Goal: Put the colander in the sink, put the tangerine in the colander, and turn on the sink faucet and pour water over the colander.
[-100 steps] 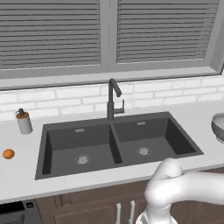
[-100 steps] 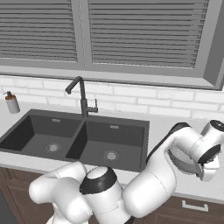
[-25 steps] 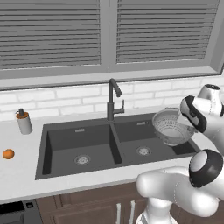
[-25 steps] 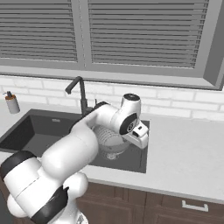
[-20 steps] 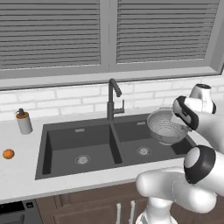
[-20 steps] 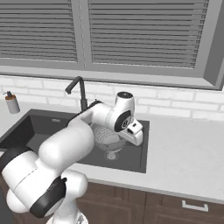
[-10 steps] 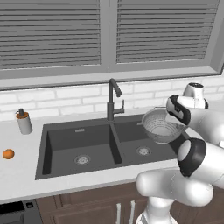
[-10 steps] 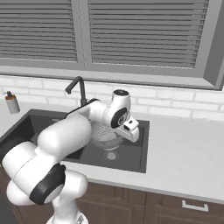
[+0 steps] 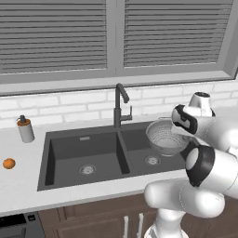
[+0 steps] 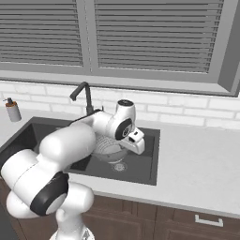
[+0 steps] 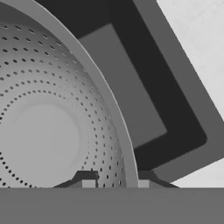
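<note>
The silver perforated colander (image 9: pixel 165 135) hangs tilted above the right basin of the dark double sink (image 9: pixel 65 160), over that basin's drain (image 9: pixel 152 160). My gripper (image 11: pixel 116 180) is shut on the colander's rim (image 11: pixel 118 131), one fingertip inside the bowl and one outside. In the right base view the colander (image 10: pixel 110 146) sits partly behind my arm, above the drain (image 10: pixel 119 166). The tangerine (image 9: pixel 9 163) lies on the counter left of the sink. The dark gooseneck faucet (image 9: pixel 119 104) stands behind the divider, spout pointing forward over it, with no water running.
A grey soap dispenser bottle (image 9: pixel 25 129) stands at the back left of the counter. A white brick wall and a window with blinds run behind the sink. Light counter (image 10: pixel 197 164) stretches to the right of the sink. The left basin (image 9: pixel 86 155) holds nothing but its drain.
The arm has carried the colander leftward and slightly down, from over the sink's right edge to above the right basin's drain. The tangerine and faucet stay put.
</note>
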Controlling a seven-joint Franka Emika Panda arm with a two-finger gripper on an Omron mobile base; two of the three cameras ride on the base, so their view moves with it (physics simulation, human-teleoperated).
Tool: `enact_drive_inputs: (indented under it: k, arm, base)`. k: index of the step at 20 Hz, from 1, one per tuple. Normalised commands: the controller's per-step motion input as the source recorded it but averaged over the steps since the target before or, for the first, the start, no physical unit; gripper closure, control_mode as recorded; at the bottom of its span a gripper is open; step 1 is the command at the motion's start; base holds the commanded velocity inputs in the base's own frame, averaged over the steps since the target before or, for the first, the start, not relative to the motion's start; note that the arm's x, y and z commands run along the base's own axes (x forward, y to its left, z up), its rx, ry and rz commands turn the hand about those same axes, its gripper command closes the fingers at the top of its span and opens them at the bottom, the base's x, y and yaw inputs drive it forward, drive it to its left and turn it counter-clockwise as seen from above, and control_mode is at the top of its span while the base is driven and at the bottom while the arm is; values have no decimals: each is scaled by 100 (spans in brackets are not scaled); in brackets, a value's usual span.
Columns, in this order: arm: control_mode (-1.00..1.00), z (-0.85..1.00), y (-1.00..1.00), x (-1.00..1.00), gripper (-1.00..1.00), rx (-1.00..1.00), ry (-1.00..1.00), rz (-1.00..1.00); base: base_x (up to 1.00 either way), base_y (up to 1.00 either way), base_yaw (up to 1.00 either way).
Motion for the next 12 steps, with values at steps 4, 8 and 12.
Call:
enact_drive_inputs:
  k: [4, 8, 12]
  arm:
    - [-100, -24, 20, 19, 100, 0, 0, 4]
    - [-100, -18, 19, 27, 100, 0, 1, 5]
    - [-100, -18, 12, 28, 100, 0, 1, 7]
  base:
    - [0, 0, 0]
    - [0, 0, 0]
    - [0, 0, 0]
